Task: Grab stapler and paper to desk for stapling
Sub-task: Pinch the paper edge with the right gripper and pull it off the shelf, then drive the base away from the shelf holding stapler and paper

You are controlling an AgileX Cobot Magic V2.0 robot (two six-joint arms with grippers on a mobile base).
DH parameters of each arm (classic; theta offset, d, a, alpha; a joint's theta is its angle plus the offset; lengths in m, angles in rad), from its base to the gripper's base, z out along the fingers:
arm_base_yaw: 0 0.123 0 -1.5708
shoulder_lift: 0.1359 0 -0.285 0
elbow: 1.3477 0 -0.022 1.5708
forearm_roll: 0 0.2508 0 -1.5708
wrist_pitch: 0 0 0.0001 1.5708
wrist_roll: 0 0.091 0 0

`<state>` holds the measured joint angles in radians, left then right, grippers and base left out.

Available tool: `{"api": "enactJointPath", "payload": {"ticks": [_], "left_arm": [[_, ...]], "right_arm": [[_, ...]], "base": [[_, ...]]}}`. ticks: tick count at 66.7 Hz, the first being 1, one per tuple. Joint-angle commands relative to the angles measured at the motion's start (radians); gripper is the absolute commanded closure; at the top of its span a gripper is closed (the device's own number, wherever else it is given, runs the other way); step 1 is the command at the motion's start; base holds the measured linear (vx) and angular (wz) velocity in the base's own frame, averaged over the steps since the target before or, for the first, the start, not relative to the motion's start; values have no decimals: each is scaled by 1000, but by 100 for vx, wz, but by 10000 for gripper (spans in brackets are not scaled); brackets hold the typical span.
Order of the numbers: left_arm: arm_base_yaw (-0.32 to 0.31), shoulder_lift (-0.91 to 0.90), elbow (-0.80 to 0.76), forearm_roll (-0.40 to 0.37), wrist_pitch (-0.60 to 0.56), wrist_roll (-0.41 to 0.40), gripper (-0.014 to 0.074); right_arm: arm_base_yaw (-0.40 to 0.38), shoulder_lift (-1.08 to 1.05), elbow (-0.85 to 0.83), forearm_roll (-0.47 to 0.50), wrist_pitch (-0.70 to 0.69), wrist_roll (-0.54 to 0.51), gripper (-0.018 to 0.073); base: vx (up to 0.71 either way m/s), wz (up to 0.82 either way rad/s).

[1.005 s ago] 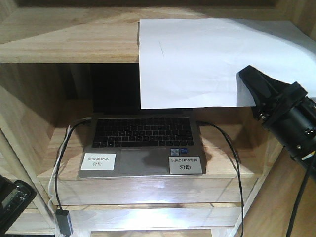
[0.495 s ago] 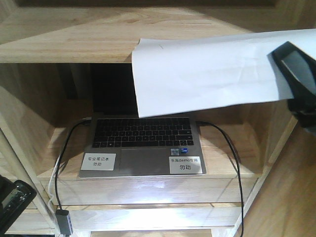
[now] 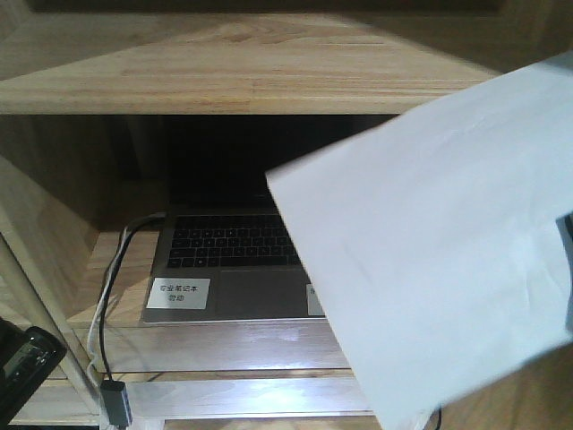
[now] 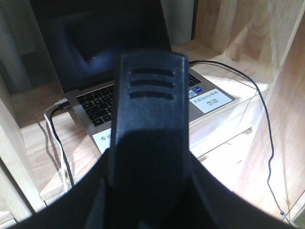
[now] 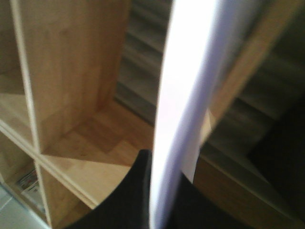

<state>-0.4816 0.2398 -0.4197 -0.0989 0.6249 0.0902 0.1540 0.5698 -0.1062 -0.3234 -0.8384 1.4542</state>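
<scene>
Front view: the paper (image 3: 430,260) hangs tilted in the air before the shelving unit (image 3: 224,81), hiding the right part of the laptop (image 3: 224,260) on the lower shelf.

Left wrist view: the left pincer (image 4: 150,95) fills the middle as one black mass. Whether it is open or closed cannot be told.

Right wrist view: the right pincer (image 5: 162,191) is clamped on the sheet, seen edge-on.

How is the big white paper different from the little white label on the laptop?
The paper is far bigger than the label. The paper is blank and tilted in the air; the label has printing and lies flat on the laptop. Both are white rectangles.
</scene>
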Motion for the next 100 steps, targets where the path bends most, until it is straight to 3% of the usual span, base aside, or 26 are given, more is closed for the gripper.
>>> {"api": "enactJointPath", "payload": {"ticks": [1,24,50,100], "left_arm": [[-7,10,-29,-12,-112,-1,603],[-7,10,-29,-12,-112,-1,603],[-7,10,-29,-12,-112,-1,603],[-7,10,-29,-12,-112,-1,603]], "right_arm": [[-1,-51,8,36,-19,6,566],[-1,-158,80,44,11,15,566],[-1,-161,80,-17,3,2,566],[-1,-161,80,-18,3,2,564]], "base": [[0,0],[0,0],[0,0],[0,0]]}}
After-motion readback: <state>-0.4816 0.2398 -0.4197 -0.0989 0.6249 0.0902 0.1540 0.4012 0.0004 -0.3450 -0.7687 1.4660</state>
